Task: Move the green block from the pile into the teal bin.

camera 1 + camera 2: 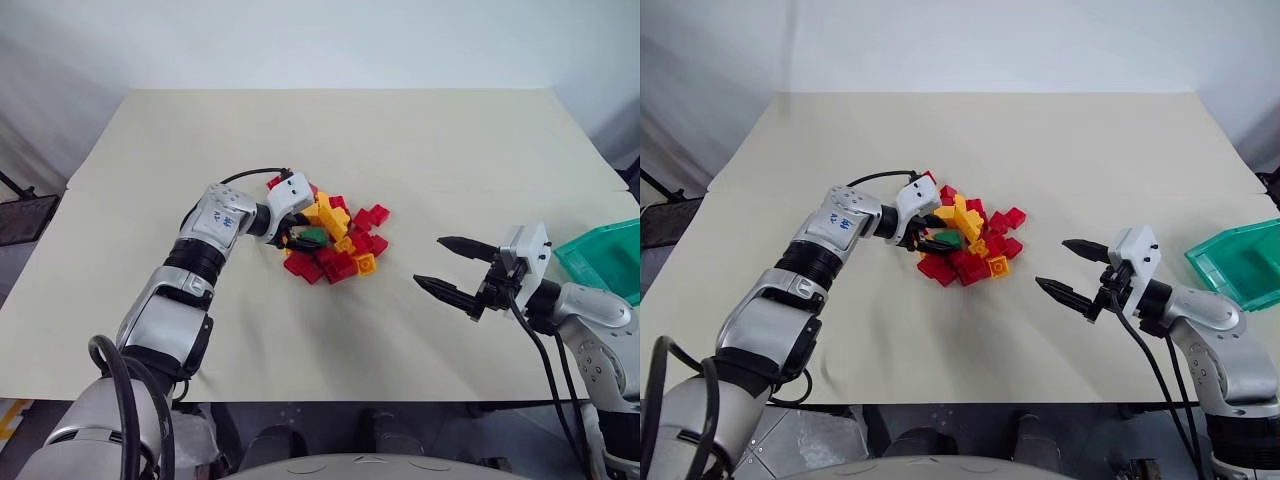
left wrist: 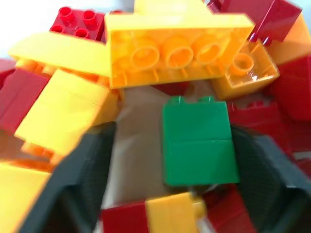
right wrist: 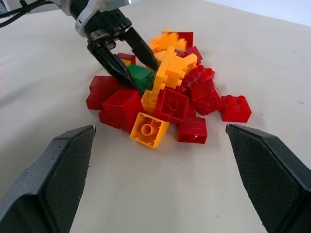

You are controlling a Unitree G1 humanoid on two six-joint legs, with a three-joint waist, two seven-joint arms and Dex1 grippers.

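A broad cream table [image 1: 330, 150] is seen under pale grey walls, its surface matte and bare apart from the bricks, with a dark stand just off its left edge and the teal bin [image 1: 610, 258] tucked at the right edge. Near the table's middle the pile [image 1: 340, 245] of red and yellow bricks is heaped, and the left gripper [image 1: 930, 236] is pushed right into its left side, angled downward. In the left wrist view the green block [image 2: 198, 141] is framed between the two black fingers [image 2: 80, 179], one finger on either flank, with a strip of table showing between the block and one finger; the jaws are part-way apart around the block, and whether the pads are touching it cannot be told. The block is laid flat on its side, its long axis running along the line of the fingers, its two studs pointed away from the gripper toward a big yellow brick [image 2: 177, 46] lying on its side with its hollow underside shown. A red brick and a yellow one are wedged at the block's near end. The right gripper [image 1: 448, 266] is held level above bare table, well apart from the pile and just short of the bin, its fingers spread wide with nothing between them.
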